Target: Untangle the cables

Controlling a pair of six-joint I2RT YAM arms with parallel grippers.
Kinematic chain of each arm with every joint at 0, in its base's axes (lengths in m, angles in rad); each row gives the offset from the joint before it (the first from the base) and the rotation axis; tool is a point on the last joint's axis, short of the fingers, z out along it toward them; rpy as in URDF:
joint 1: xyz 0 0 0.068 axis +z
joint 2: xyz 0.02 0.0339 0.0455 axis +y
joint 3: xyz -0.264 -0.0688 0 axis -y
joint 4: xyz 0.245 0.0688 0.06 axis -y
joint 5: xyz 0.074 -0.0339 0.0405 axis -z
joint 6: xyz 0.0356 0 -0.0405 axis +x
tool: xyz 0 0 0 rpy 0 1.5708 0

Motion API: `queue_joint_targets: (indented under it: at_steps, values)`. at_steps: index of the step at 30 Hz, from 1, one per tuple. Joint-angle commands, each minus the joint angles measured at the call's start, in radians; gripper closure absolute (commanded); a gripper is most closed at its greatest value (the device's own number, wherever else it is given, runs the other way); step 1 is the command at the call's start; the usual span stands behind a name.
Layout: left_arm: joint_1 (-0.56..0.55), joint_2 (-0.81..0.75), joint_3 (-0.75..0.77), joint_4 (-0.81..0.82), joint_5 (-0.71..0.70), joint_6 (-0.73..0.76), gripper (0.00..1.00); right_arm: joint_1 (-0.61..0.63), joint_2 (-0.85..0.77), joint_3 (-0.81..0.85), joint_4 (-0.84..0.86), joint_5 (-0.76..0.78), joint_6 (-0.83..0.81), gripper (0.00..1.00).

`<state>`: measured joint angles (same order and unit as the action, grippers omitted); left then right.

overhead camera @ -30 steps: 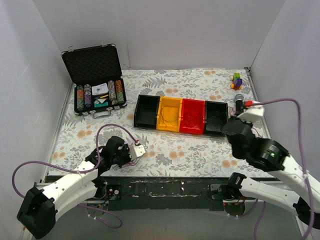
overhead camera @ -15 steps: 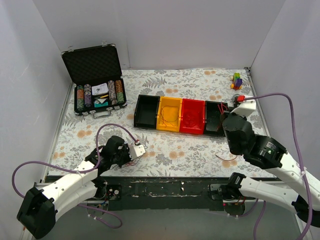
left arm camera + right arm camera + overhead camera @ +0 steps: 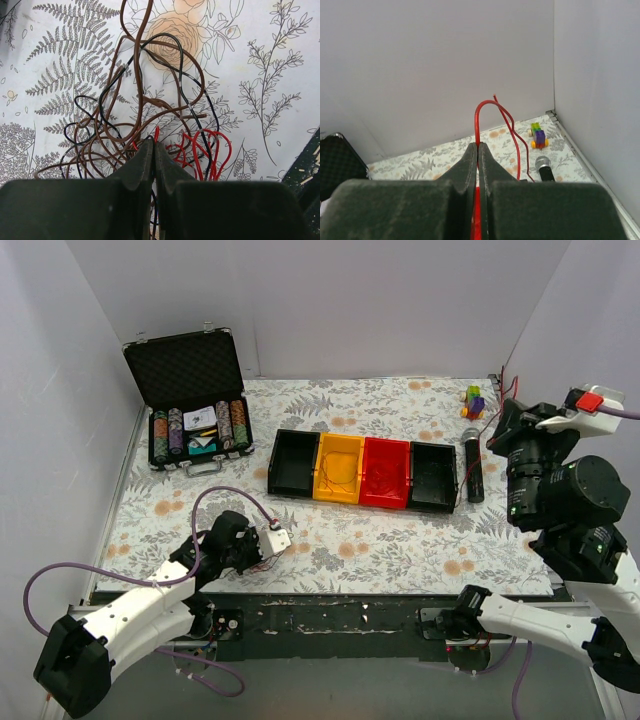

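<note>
At the near edge of the bench (image 3: 400,540) the left jaws are pinched together on the cables (image 3: 145,115), a brown, black and red tangle lying flat. Beyond stands a row of bins: thin wires lie in the yellow bin (image 3: 340,438) and the red bin (image 3: 386,442). The open chip case (image 3: 185,365) sits far left. High beside the right wall, the right jaws clamp one red cable (image 3: 477,117). Bare bench lies between bins and arms.

Poker-chip case (image 3: 190,400); four bins (image 3: 293,462); microphone (image 3: 472,468); toy (image 3: 473,400)

Robot lab enclosure, plain white walls (image 3: 350,300), floral-covered table (image 3: 380,550), bolted robot arms (image 3: 130,610)
</note>
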<state>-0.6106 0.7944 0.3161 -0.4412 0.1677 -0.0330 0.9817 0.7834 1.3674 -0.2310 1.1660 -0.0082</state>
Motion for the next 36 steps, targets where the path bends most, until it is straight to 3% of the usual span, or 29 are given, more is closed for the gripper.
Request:
queue_joint_targets:
  at_steps: [1, 12, 27, 31, 36]
  values:
    - [0.011, -0.017, 0.032, -0.022, 0.001, 0.002, 1.00, -0.002, 0.056, 0.071, 0.220, 0.037, -0.199, 0.99]
    - [0.014, -0.012, 0.051, -0.036, 0.007, 0.002, 1.00, -0.002, 0.174, 0.228, 0.311, -0.101, -0.223, 0.99]
    - [0.022, -0.009, 0.060, -0.048, 0.016, 0.001, 1.00, 0.000, 0.301, 0.455, 0.602, -0.190, -0.484, 0.99]
    - [0.020, -0.007, 0.061, -0.045, 0.023, -0.001, 1.00, 0.002, 0.346, 0.525, 0.541, -0.221, -0.460, 0.99]
    - [0.022, -0.006, 0.061, -0.044, 0.024, 0.001, 1.00, 0.002, 0.367, 0.481, 0.513, -0.235, -0.417, 0.99]
